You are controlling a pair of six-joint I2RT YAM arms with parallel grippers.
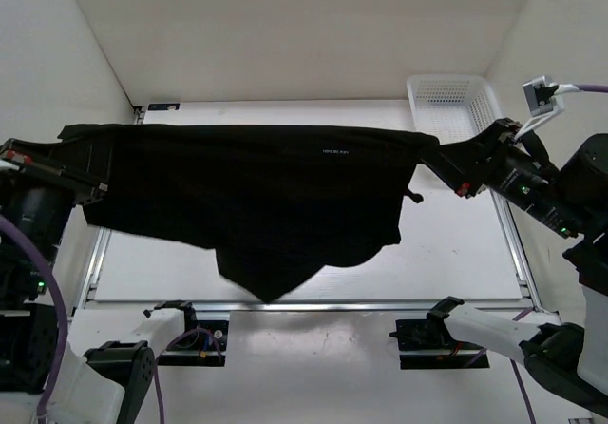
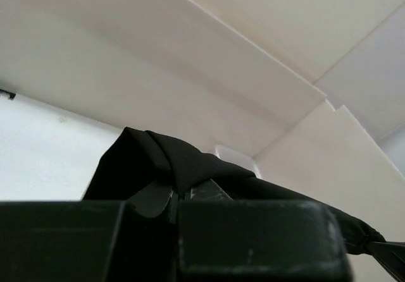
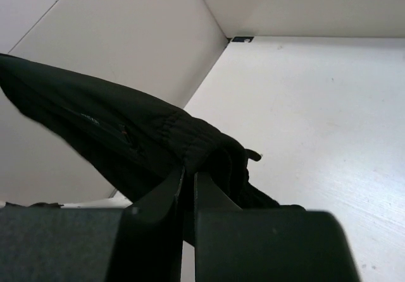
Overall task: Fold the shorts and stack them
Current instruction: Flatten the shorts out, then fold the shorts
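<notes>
The black shorts hang stretched in the air between both arms, one leg's outer side along the top with a small pale mark, the lower part drooping to a point above the table's front. My left gripper is shut on a leg's hem corner; in the left wrist view the fabric bunches over the gripper. My right gripper is shut on the right waistband corner; the ribbed waistband sits pinched in the gripper.
A white basket stands at the table's back right, just behind the right arm. The white table lies below the shorts, with white walls at left, back and right. A metal rail runs along the front edge.
</notes>
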